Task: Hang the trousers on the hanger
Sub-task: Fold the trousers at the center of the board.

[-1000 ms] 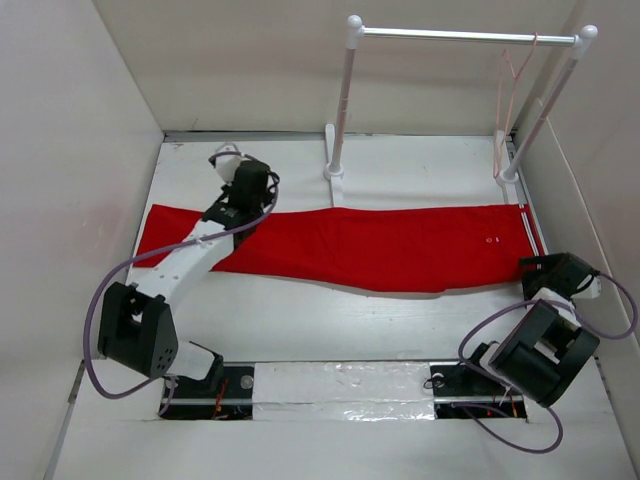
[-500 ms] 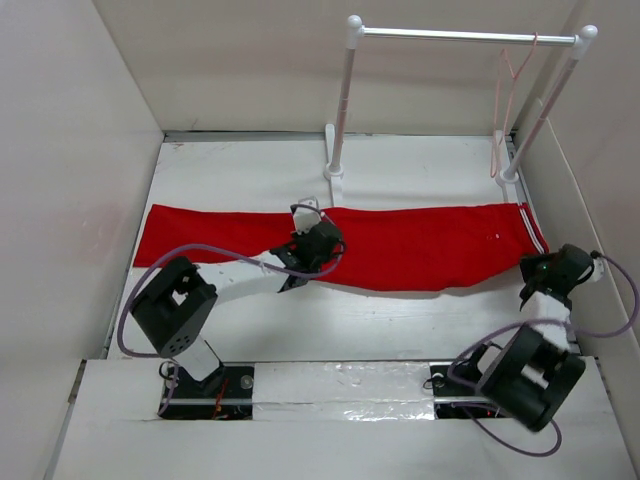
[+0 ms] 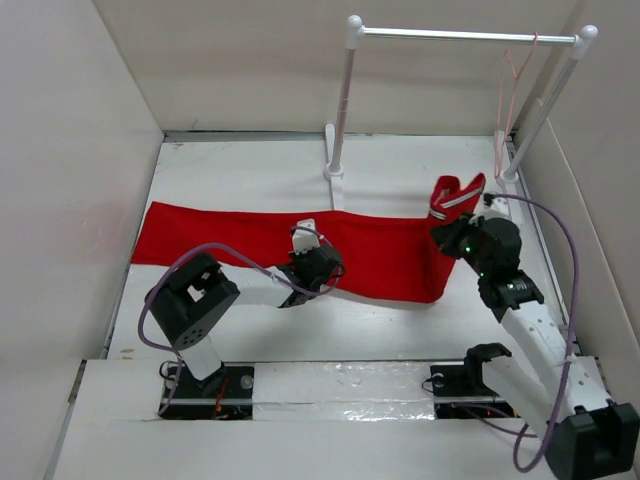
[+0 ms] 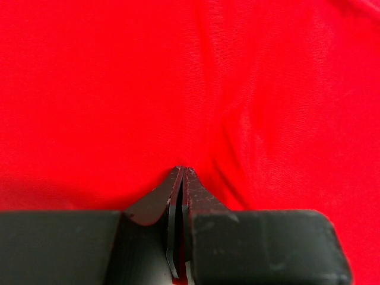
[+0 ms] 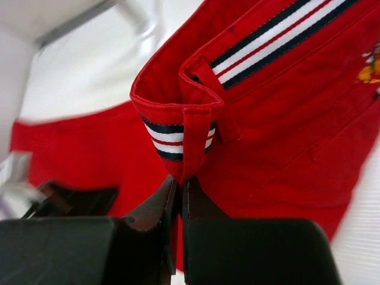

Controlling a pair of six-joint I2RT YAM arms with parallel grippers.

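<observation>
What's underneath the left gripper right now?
The red trousers fill the view beneath the left gripper, whose closed tips pinch the cloth. The part of the table under that cloth is covered and cannot be seen.

Plain off-white walls (image 3: 250, 70) boxed white flat tabletop (image 3: 250, 170) on three sides. White-posted rack with silver crossbar (image 3: 460, 36) stood at back. Light was even, soft.

A white-posted rack (image 3: 345, 100) stands on the table (image 3: 250, 170).

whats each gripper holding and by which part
Right gripper pinches the trousers at the raised waistband end; left gripper looks shut on them mid-leg.
</observation>
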